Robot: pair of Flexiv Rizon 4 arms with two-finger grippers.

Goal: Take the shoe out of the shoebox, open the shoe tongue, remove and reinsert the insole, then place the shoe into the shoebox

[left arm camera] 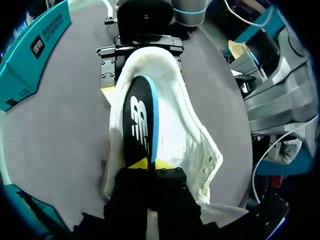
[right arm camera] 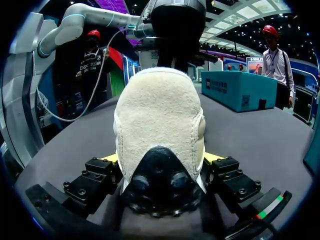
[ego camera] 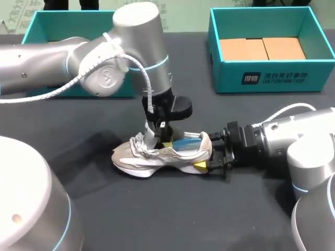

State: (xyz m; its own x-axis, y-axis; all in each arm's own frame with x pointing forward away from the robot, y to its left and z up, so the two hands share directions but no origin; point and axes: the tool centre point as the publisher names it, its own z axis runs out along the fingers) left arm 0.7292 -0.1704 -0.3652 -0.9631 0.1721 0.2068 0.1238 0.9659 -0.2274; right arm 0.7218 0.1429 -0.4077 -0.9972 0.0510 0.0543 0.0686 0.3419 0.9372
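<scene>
**Item 1: step in hand.** Insole handling, the middle stage of the task. The shoe [ego camera: 157,156] is out of its box and sits upright on the dark surface [ego camera: 172,219], toe toward the robot's left. Whether the insole [left arm camera: 140,125] is going out or coming back in cannot be told from this moment.

**Item 2: left end effector [left arm camera: 150,164].** It comes down into the shoe's opening, and its 2 yellow tips are pinched on the insole's forward end. The black insole with a blue rim stands on edge inside the shoe, partly lifted from the footbed.

**Item 3: right end effector [ego camera: 210,159].** It lies low along the surface, with 1 finger on each side of the heel, clamping it and bracing the shoe.

**Item 4: next move (judgement).**
- The left arm needs a steady pull or push along the shoe's length.
- The heel clamp must hold against that force.
- The insole should be kept from folding or snagging on the collar and laces.

**Item 5: containers.**
- The right-hand shoebox [ego camera: 261,78] is teal, open, and well apart from the shoe. It holds 2 tan cardboard pieces [ego camera: 243,49] side by side on its floor and no shoe.
- The left-hand shoebox [ego camera: 47,26] is teal and open but mostly hidden behind the left arm. Only a thin tan strip shows inside, so its contents cannot be told.
</scene>
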